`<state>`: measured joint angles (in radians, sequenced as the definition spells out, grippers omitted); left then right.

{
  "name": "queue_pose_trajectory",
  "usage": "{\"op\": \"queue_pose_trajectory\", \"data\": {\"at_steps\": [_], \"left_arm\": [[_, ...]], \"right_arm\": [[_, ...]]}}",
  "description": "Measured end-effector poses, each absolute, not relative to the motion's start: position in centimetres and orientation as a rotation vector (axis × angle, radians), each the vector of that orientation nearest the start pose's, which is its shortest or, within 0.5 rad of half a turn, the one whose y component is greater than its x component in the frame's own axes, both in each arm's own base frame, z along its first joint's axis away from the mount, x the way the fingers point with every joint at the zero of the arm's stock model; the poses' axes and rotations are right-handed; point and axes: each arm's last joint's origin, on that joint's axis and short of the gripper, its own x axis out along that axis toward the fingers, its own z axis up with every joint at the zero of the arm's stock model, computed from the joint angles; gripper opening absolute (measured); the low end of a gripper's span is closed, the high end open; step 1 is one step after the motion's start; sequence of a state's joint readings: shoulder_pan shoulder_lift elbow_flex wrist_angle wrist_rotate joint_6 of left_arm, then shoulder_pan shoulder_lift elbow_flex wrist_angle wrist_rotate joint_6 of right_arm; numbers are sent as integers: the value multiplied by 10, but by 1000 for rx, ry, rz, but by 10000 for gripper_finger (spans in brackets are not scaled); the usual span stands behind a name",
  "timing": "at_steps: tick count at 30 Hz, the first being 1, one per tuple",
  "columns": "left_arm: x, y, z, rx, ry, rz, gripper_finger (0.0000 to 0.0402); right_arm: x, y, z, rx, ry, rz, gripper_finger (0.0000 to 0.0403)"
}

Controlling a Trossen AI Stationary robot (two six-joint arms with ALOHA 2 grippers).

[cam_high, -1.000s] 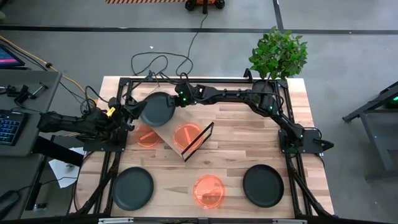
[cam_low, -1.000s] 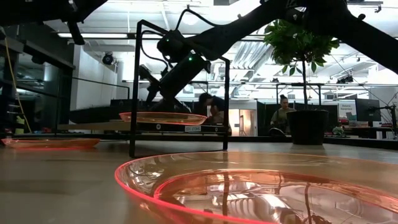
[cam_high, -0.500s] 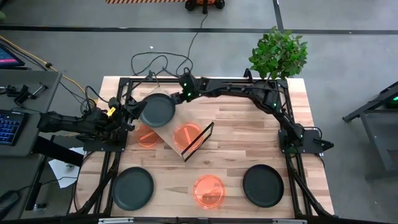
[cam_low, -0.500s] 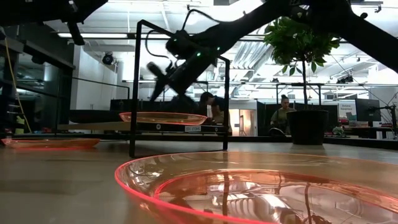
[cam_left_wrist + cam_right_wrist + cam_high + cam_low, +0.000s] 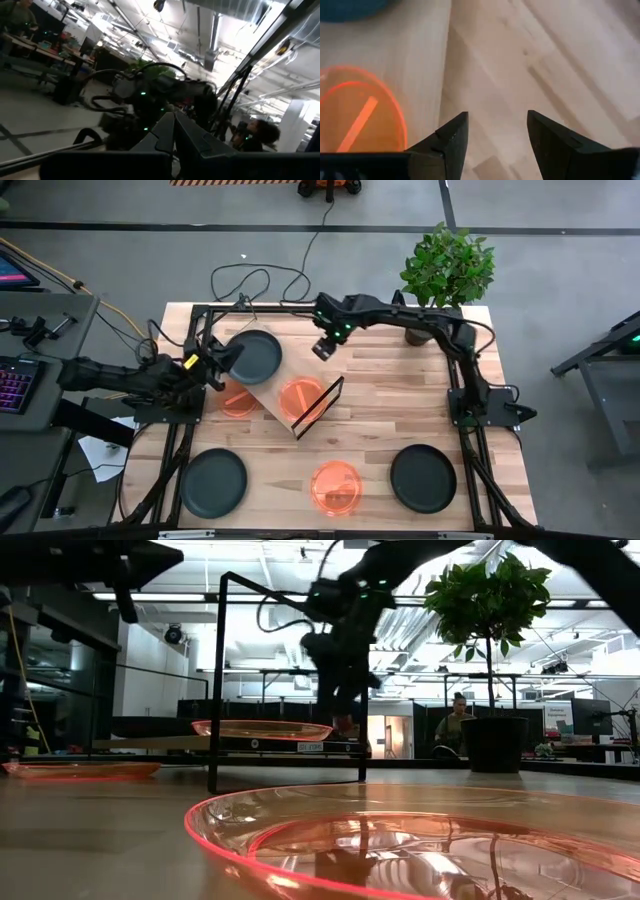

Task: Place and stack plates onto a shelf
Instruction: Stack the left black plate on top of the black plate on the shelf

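The shelf [image 5: 275,385], a light-wood board with a black wire frame [image 5: 322,406] at its near-right end, lies slantwise on the table. A dark plate [image 5: 256,356] rests on its far-left end and an orange plate [image 5: 300,397] on its near-right end. Another orange plate [image 5: 236,401] lies on the table beside the shelf. Two dark plates [image 5: 213,482] [image 5: 423,477] and an orange plate [image 5: 336,485] lie along the near edge. My right gripper [image 5: 325,346] hangs open over bare wood, right of the dark plate. My left gripper [image 5: 216,360] is shut high above that plate's left rim. My left gripper stands shut well above the left rim [image 5: 230,360] of the dark plate on the shelf, coming level from the table's left.
A potted plant [image 5: 447,265] stands at the table's far right corner. Black frame bars run along the table's left, far and right edges. Bare wood lies between the shelf and the right arm's base [image 5: 480,405]. People show in the room beyond the table.
My right gripper has drawn away from the dark plate's right rim, going toward the table's right edge and turning downward. The dark plate stays flat on the shelf's far-left end. My left gripper has edged a little toward that plate.
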<state>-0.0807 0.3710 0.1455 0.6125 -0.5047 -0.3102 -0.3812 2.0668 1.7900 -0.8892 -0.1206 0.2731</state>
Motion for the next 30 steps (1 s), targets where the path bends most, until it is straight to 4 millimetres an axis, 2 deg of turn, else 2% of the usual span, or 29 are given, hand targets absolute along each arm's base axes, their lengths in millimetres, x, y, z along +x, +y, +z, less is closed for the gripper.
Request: {"op": "queue_pose_trajectory", "data": {"at_steps": [3,5,14,17,22,26,30], "left_arm": [[115,5,237,-426,-424,357,18],[116,5,235,-423,-408,359,26],[121,4,230,-423,-306,367,57],[128,2,237,-386,-112,336,69],[140,-7,265,-333,301,167,96],[147,-22,281,-335,639,-59,119],[160,-49,277,-235,881,-281,137]], "right_arm": [[387,-137,238,586,1015,-342,184],[372,-120,245,606,910,-318,184],[288,-53,298,629,442,-314,184],[263,-37,302,656,374,-355,184],[234,-24,300,714,302,-419,184],[224,-21,296,740,297,-426,184],[222,-19,292,715,328,-422,184]]}}
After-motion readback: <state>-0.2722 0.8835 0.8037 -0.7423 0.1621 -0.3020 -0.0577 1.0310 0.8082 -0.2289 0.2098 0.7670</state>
